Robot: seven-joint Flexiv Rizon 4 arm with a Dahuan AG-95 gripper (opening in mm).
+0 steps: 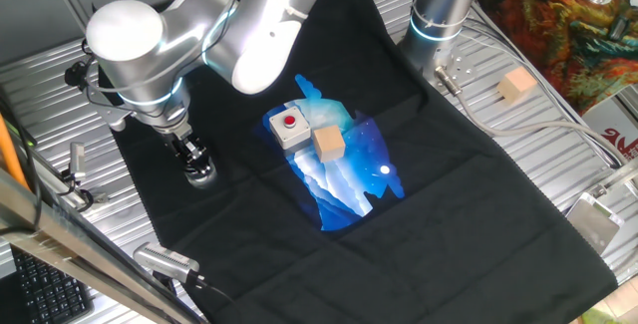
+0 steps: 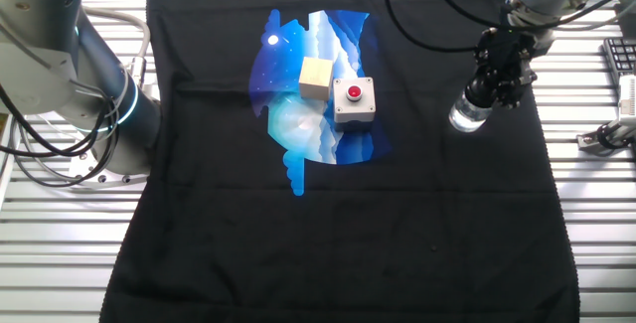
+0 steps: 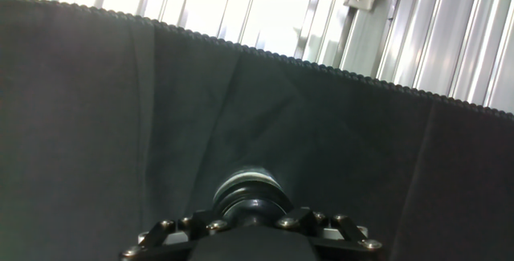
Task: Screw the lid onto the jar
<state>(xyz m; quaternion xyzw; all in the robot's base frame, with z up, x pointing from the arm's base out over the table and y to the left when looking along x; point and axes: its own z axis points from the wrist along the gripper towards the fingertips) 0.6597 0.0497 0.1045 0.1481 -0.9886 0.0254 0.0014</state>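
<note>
In one fixed view, the jar [image 1: 200, 172] stands at the left of the frame on a black cloth [image 1: 478, 214], its long axis near vertical, base down. The gripper [image 1: 190, 154] comes down onto its top from the silver arm [image 1: 199, 35], its fingers closed around a dark cap, the lid [image 1: 192, 155]. At centre, well apart from the jar, a grey box with a red button [image 1: 289, 127] touches a tan wooden cube [image 1: 328, 144] on a blue printed patch. A second wooden cube [image 1: 516, 86] sits at upper right on the metal table [image 1: 558, 135].

In the other fixed view, the jar [image 2: 467, 114] is at right of the frame, leaning slightly, its glass base on the cloth. The gripper [image 2: 494, 77] clamps its upper end; the lid is hidden behind the fingers.

In the hand view, at bottom centre, the fingers [image 3: 309, 219] are narrowly closed around the round black lid [image 3: 253, 201], which faces the camera, with the glass base toward the cloth.
</note>
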